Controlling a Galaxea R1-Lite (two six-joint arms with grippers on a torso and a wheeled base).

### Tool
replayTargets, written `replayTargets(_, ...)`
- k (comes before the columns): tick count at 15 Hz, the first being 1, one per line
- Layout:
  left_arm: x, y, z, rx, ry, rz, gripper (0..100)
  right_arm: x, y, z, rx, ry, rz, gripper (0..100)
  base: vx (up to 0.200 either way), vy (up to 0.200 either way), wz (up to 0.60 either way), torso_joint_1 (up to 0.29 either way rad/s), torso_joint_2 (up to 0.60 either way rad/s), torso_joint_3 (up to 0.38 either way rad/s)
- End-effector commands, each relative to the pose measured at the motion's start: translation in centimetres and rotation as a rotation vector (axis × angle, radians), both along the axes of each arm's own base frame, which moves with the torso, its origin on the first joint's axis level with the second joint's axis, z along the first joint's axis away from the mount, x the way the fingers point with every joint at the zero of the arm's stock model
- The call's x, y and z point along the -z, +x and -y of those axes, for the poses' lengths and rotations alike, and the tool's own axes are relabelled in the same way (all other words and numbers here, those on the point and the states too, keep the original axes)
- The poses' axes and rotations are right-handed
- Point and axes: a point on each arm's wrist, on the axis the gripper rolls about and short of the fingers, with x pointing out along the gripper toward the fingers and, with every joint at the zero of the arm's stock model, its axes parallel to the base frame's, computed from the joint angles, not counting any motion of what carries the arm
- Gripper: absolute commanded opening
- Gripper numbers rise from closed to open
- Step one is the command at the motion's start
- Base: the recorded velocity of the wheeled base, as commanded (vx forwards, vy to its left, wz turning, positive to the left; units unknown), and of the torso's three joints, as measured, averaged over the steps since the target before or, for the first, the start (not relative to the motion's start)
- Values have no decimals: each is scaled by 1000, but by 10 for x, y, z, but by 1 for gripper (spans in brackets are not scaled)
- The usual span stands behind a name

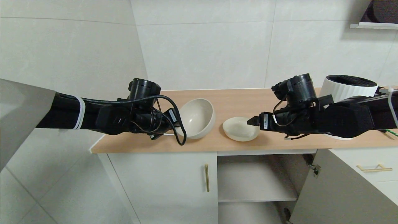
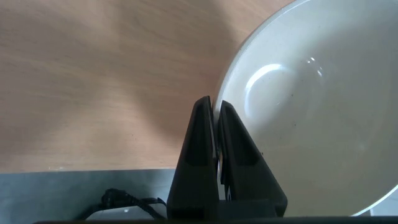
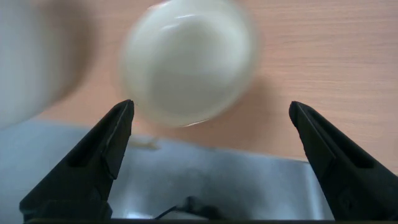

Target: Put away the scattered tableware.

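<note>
Pinching the rim of the large cream bowl (image 1: 197, 116), round and glossy, the left gripper (image 1: 178, 124) has its jaws closed down to a thin slit, one finger inside the wall and one outside, as the left wrist view shows (image 2: 214, 124). That bowl (image 2: 311, 112) is tipped steeply on its side over the light wooden counter (image 1: 248, 99), with its mouth facing the left arm; whether its underside touches the wood I cannot tell.

Just beside it the small cream bowl (image 1: 241, 129), shallow and smooth, sits upright on the counter. The right gripper (image 1: 251, 121) hangs at its near edge with jaws spread wide and nothing between them (image 3: 211, 107); the small bowl (image 3: 186, 62) lies just ahead of the fingertips.

Both bowls look rigid, slick-glazed and likely to chip if knocked. The big one probably pulls hard on a single rim pinch, so it may swing or slip. The small one looks light; the rim seems the only place to grip it, one finger inside and one outside.

A white ribbed canister (image 1: 345, 88) stands behind the right arm, and an open cabinet (image 1: 255, 186) with a bare shelf waits below.
</note>
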Motion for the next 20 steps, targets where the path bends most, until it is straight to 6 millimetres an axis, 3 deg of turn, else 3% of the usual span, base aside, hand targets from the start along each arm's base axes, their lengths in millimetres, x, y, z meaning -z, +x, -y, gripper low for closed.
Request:
replayTargets(1, -7, -5, -2, 3, -6, 14, 0, 17, 14, -7, 34, -42, -26, 100, 0, 0, 0, 0, 0, 0)
replayTargets(4, -9, -7, -2, 4, -8, 17, 0, 39, 33, -14, 152, -130, -15, 100, 0, 0, 0, 0, 0, 0)
replayTargets(7, -8, -7, -2, 4, -6, 13, 0, 49, 39, -19, 170, -142, -10, 100, 0, 0, 0, 0, 0, 0)
replayTargets(14, -8, -7, -2, 4, -7, 14, 0, 50, 41, -21, 169, -130, 7, 100, 0, 0, 0, 0, 0, 0)
replayTargets(15, -9, -8, -2, 5, -9, 17, 0, 50, 41, -21, 169, -127, 8, 0, 0, 0, 0, 0, 0, 0)
replayTargets(20, -14, -10, -4, 3, -12, 25, 0, 50, 41, -21, 163, -127, 4, 0, 0, 0, 0, 0, 0, 0)
